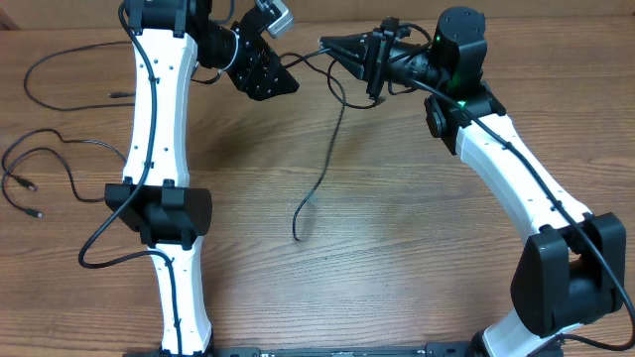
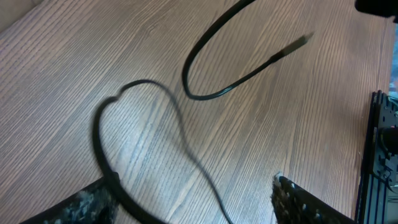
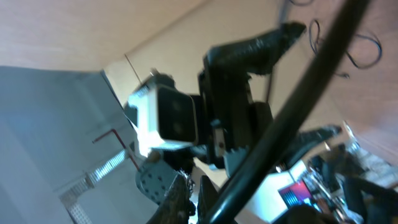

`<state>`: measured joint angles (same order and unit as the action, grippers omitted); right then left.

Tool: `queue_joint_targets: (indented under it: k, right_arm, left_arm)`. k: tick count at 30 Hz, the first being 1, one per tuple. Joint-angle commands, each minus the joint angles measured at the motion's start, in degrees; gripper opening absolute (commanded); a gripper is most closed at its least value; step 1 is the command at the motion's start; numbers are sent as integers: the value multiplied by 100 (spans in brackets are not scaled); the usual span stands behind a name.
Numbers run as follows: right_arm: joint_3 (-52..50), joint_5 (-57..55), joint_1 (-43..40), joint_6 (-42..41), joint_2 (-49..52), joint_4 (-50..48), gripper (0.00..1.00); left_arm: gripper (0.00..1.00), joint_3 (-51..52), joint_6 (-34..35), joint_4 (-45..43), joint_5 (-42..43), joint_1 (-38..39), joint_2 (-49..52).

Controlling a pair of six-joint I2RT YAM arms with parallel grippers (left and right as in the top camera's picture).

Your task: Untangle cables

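Observation:
A thin black cable [image 1: 327, 159] hangs from my right gripper [image 1: 329, 44] at the top centre. It trails down to a loose end on the table [image 1: 298, 234]. The right wrist view shows the right gripper [image 3: 194, 190] with its fingers nearly together and the thick-looking cable [image 3: 298, 106] rising from them. My left gripper [image 1: 266, 71] hovers just left of it, raised off the table. In the left wrist view the left gripper [image 2: 193, 193] is wide open. A cable loop [image 2: 118, 106] crosses its left finger [image 2: 87, 202], and a connector end [image 2: 297, 43] hangs beyond.
Other black cables lie at the left: one loop [image 1: 60, 61] near the far edge, another with two plug ends [image 1: 45, 164] by the left edge. A further cable [image 1: 109, 260] curls by the left arm's base. A black frame [image 2: 379, 149] borders the table.

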<state>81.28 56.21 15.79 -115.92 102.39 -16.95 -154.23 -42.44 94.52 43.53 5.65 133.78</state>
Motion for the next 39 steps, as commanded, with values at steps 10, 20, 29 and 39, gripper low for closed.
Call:
queue_joint_targets:
  k: [10, 20, 29, 39]
  right_arm:
    - [96, 391, -2, -538, -74, -52, 4]
    - [85, -70, 0, 999, -70, 361, 4]
    - [81, -240, 52, 2590, -68, 400, 4]
    - [81, -817, 520, 3567, -68, 402, 4]
  left_arm:
    - [58, -4, 103, 15, 262, 4, 57]
    - [100, -4, 3440, -466, 979, -621, 57]
    - [88, -4, 6531, 81, 1097, -752, 57]
    - [87, -4, 8341, 166, 1097, -468, 59]
